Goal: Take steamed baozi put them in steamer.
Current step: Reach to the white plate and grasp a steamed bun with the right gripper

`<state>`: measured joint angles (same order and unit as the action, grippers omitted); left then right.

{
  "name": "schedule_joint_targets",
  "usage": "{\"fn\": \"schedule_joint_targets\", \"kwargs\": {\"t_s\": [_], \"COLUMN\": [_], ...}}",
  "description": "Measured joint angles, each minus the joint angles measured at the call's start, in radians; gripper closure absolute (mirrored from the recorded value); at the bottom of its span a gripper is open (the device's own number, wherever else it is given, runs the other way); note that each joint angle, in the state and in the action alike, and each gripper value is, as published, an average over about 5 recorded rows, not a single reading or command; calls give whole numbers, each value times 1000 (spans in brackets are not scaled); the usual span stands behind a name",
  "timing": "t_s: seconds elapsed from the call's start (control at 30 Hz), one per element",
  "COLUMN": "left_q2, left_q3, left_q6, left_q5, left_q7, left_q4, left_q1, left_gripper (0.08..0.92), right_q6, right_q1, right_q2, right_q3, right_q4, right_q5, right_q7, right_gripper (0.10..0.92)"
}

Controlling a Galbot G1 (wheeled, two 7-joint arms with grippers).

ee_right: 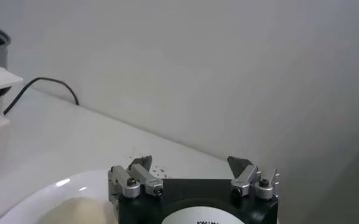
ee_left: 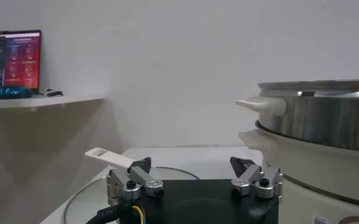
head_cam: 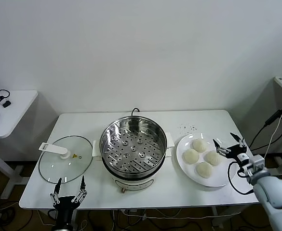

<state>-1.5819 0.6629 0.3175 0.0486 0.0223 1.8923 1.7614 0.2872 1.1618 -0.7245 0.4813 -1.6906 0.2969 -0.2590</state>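
Buns sit on the white plate (head_cam: pixel 185 159), four of them, all close together. The plate is just beside the steamer (head_cam: pixel 131 147), on the robot's right side of it. The steamer is open, and its tray with holes has nothing on it.

The right gripper (head_cam: pixel 229 142) hangs over the far edge of the plate, away from the steamer. Its two fingers are spread wide and hold nothing. The steamed baozi (head_cam: pixel 201 157) lie just past its tips, toward the steamer and a little lower. So I think it needs to reach in and down to take the nearest bun. The buns are round, so no side is better to grab.

The left gripper (head_cam: pixel 69 189) waits near the glass lid (head_cam: pixel 65 158), on the other side of the steamer. It is open too, with nothing in it. The right arm is much nearer the buns.
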Motion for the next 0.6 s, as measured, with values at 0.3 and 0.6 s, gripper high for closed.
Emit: {"fn": "schedule_joint_targets", "kwargs": {"t_s": [0.3,0.6], "left_q2": [8,9], "left_q3": [-9,-29], "left_q6": [9,14], "left_q5": [-13,-31], "left_q7": [1,3], "left_q4": [2,-4], "left_q1": [-2,-7], "left_gripper": [177,177], "right_q6": [64,3], "right_q1": [-312,-865], "right_q2": [243,349], "right_q3": [-338,-919], "right_q4": [51,156], "right_q5": [-11,1], "right_q7": [-200,-422], "right_gripper": [203,203]}}
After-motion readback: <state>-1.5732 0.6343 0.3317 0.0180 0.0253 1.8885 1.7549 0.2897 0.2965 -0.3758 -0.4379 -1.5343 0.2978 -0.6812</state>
